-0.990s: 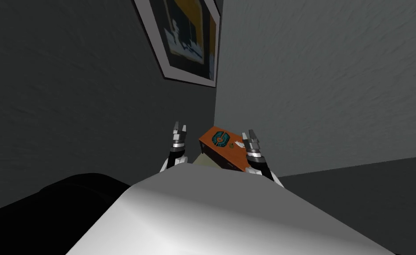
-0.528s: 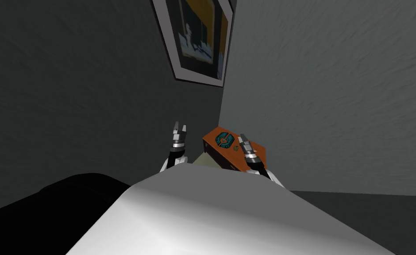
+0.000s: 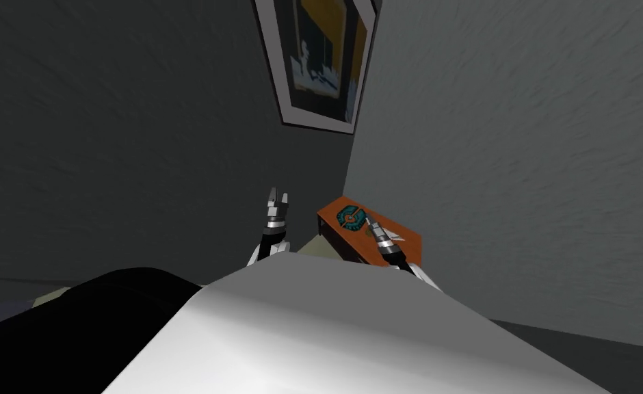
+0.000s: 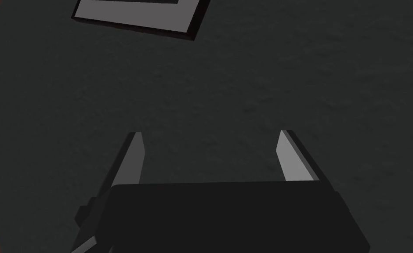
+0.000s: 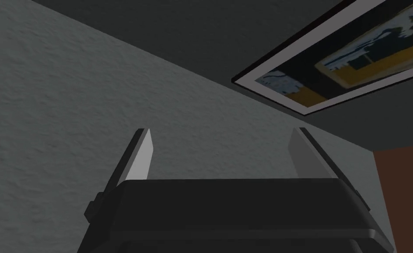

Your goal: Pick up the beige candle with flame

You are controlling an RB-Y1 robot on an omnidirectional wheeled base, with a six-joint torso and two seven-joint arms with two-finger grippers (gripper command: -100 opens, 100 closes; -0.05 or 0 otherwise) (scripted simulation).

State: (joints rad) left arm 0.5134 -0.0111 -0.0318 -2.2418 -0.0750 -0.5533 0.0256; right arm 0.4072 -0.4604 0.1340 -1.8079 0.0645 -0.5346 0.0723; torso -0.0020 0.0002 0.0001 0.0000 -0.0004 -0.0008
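Approaching the orange-topped corner bench (image 3: 409, 246) at one o'clock: judged the reach stage, no grasp begun. The right end effector (image 5: 221, 131) hung over the bench, fingers apart and empty; the left end effector (image 4: 210, 134), at eleven o'clock, was likewise apart. The candle could not be identified with certainty (a small pale object (image 3: 396, 234) at three o'clock of the right end effector seemed likeliest). Next, that end effector would need to tilt down and centre on it. A teal-patterned item (image 3: 349, 217) at ten o'clock crowded the approach.
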